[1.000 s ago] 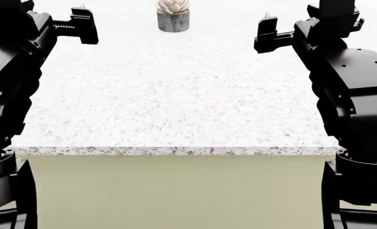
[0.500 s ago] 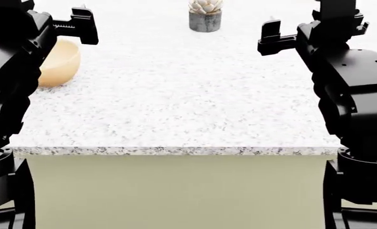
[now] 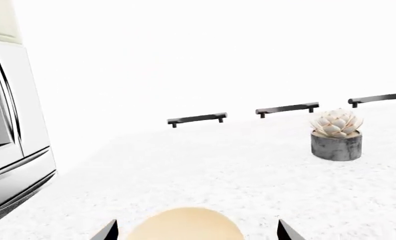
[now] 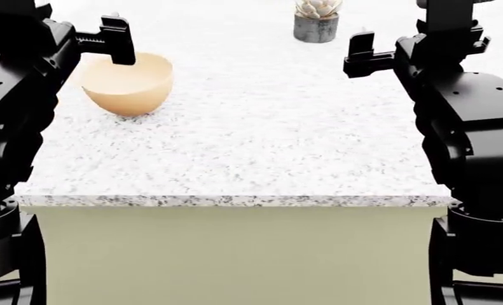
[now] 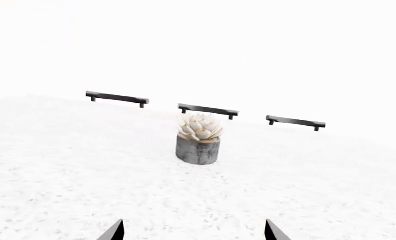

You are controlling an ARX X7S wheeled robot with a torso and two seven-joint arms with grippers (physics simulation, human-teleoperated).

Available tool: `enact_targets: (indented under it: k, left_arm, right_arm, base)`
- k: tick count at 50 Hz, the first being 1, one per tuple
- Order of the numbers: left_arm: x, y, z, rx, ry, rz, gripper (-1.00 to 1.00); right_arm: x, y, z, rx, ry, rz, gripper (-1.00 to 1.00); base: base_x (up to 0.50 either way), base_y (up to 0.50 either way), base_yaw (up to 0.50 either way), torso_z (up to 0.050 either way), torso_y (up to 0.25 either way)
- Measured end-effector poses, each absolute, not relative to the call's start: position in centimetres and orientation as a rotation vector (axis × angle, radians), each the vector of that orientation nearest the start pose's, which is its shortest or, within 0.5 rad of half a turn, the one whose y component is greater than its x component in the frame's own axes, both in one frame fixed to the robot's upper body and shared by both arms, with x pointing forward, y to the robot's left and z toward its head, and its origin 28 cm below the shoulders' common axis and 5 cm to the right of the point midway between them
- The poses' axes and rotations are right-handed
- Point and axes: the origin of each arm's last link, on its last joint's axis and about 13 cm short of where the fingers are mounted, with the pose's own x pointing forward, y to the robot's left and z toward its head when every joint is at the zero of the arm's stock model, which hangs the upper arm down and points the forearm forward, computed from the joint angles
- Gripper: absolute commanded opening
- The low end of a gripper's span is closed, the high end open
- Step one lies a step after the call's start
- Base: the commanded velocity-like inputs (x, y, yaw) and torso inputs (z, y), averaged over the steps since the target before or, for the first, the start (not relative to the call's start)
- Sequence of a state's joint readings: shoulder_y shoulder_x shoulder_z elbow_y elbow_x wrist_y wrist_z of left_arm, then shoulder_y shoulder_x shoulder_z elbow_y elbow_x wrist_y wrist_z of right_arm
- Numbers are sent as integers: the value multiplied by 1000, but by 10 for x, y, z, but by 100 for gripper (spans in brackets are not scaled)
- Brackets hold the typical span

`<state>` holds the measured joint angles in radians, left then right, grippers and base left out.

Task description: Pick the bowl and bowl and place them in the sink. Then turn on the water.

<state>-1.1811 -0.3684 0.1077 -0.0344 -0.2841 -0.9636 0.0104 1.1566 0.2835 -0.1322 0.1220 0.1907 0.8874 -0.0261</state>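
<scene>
Peach-tan bowl (image 4: 128, 82), grey pot (image 4: 316, 28), speckled white-grey counter (image 4: 260, 146).

White speckled granite tabletop (image 4: 260, 127) on a pale cream cabinet front (image 4: 234, 254). Stainless fridge (image 3: 11, 135) off to one side of the left end effector. Three dark drawer handles (image 5: 208, 110) on washed-out white background beyond. Bright, flat light.

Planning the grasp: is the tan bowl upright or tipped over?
Upright: the tan bowl sits on the counter, opening up, hollow showing.
</scene>
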Motion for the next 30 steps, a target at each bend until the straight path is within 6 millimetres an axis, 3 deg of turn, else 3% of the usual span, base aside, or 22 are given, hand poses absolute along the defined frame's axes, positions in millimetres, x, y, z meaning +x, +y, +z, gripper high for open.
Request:
enact_targets:
  k: [30]
  left_arm:
    - [341,286,308,113,-137,25,100]
  right_arm:
    - [359,-152,289,-147,-128,21,100]
  base:
    - [-1,500,0,0,0]
